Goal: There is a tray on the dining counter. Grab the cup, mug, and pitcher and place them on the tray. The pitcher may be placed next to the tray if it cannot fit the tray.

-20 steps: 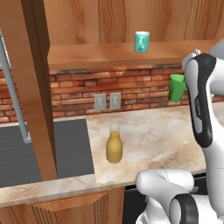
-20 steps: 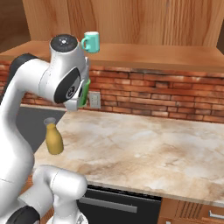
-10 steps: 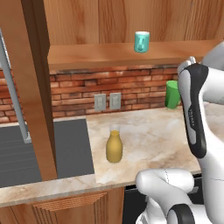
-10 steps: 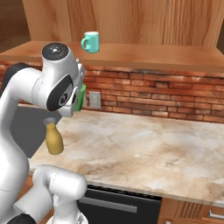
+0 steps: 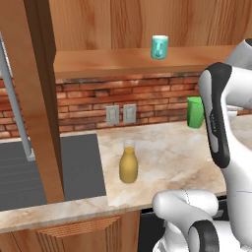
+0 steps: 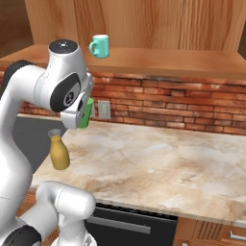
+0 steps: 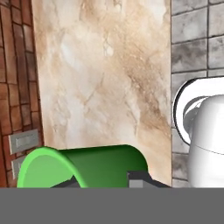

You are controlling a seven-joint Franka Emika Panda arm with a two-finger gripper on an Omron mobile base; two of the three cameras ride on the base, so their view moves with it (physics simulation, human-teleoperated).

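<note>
We carry the green cup, clamped in the jaws, above the marble tabletop.

The cup (image 5: 195, 111) sits in the nearly closed jaws of the gripper (image 7: 103, 186), lifted clear of the tabletop (image 6: 158, 163) in front of the brick wall (image 5: 147, 101). In the hand view it lies sideways, its open mouth turned toward the wall. The pitcher (image 5: 128, 165) stands on the tabletop near the front edge, and the mug (image 6: 100, 46) waits on the wooden shelf (image 6: 168, 60) above. We judge the step in hand to be lowering the cup toward the tabletop. To do it well, we should hold the grip firm, descend slowly, and stay well clear of the pitcher and the shelf.
</note>
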